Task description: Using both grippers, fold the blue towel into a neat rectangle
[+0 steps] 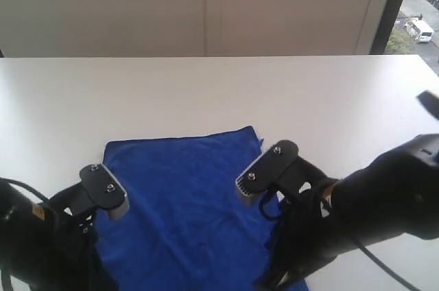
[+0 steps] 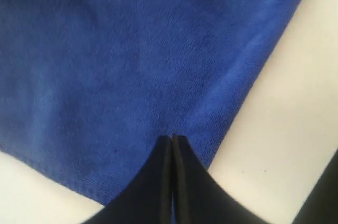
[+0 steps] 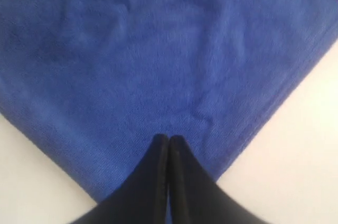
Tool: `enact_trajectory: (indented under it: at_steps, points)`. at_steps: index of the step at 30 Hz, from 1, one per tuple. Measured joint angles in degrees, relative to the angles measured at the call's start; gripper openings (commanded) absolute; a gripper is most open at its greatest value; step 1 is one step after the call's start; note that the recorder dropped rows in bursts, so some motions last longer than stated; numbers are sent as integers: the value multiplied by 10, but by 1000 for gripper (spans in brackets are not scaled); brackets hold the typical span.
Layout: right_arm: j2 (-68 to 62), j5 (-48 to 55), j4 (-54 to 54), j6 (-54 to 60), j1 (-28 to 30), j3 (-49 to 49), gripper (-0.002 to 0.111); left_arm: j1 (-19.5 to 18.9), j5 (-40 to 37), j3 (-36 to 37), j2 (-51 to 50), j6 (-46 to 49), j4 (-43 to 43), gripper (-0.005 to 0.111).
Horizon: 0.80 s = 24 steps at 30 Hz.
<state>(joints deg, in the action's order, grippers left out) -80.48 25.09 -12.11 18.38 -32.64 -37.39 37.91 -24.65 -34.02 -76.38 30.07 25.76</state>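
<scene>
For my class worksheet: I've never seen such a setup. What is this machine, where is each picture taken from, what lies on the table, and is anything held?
A robot with two black arms, each ending in a two-fingered gripper. One picture looks over both arms from outside; the other two come from wrist cameras looking along each gripper. A blue towel lies spread on a white table. The left gripper and right gripper are both shut over the towel; neither plainly holds it.
</scene>
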Motion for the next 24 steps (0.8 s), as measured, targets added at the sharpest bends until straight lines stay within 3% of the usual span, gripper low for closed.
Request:
enact_trajectory:
  at_steps: [3, 6, 11, 15, 24]
  points:
    - [28, 30, 3, 83, 0, -16, 2, 0, -28, -23, 19, 82, 0, 0]
    - [45, 77, 3, 173, 0, -23, 13, 0, -84, -33, 28, 165, 0, 5]
    - [46, 152, 4, 269, 0, -23, 37, 0, -143, -25, 30, 206, -1, 37]
    - [46, 167, 5, 325, 0, -23, 45, 0, -144, -12, 30, 221, -2, 59]
    - [46, 157, 6, 412, 0, -18, 47, 0, -102, 25, 26, 237, -3, 62]
